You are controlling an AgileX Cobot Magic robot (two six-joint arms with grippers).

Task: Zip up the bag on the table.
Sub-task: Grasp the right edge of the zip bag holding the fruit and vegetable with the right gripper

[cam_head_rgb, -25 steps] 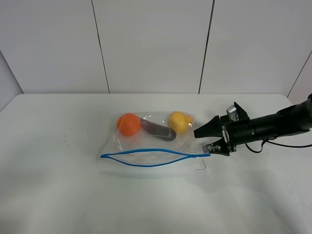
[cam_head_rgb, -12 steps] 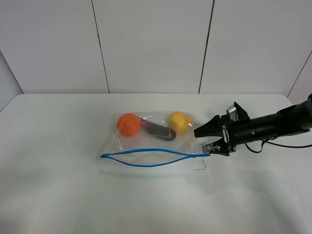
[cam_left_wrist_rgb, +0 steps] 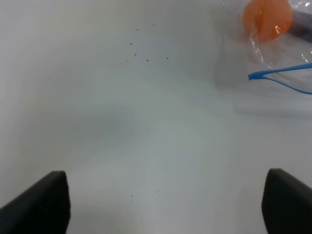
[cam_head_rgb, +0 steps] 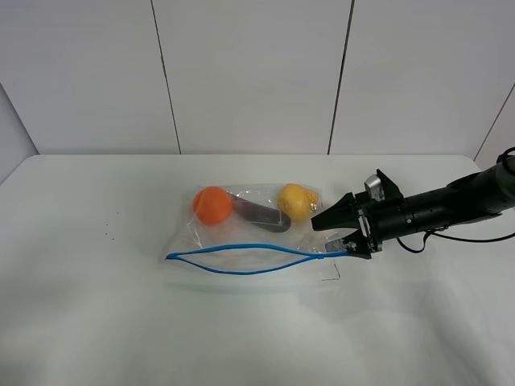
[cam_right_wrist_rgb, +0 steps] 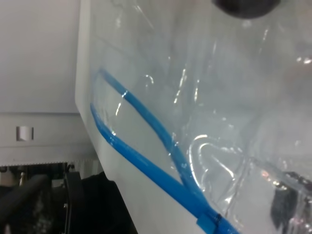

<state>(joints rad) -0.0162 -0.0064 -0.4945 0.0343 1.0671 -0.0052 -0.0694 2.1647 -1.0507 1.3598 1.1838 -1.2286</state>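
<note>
The bag [cam_head_rgb: 249, 233], clear and crinkly, lies mid-table with an orange ball [cam_head_rgb: 212, 204], a yellow fruit [cam_head_rgb: 295, 201] and a dark item [cam_head_rgb: 261, 215] inside. Its blue zipper strip [cam_head_rgb: 318, 256] gapes apart along the near edge and joins at the right end. My right gripper [cam_head_rgb: 328, 236] is open, its jaws straddling the bag's right corner just above that joined end. The right wrist view shows the two blue zipper strands [cam_right_wrist_rgb: 146, 168] meeting close up. My left gripper [cam_left_wrist_rgb: 163, 207] is open over bare table, well left of the bag [cam_left_wrist_rgb: 267, 18]; it is outside the exterior view.
The white table [cam_head_rgb: 96, 322] stretches wide on all sides of the bag. A few dark specks [cam_left_wrist_rgb: 141, 53] mark its surface left of the bag. White wall panels stand behind the far edge.
My right gripper has slid a little leftward, closer onto the bag's right corner. The bag and zipper have not shifted.
</note>
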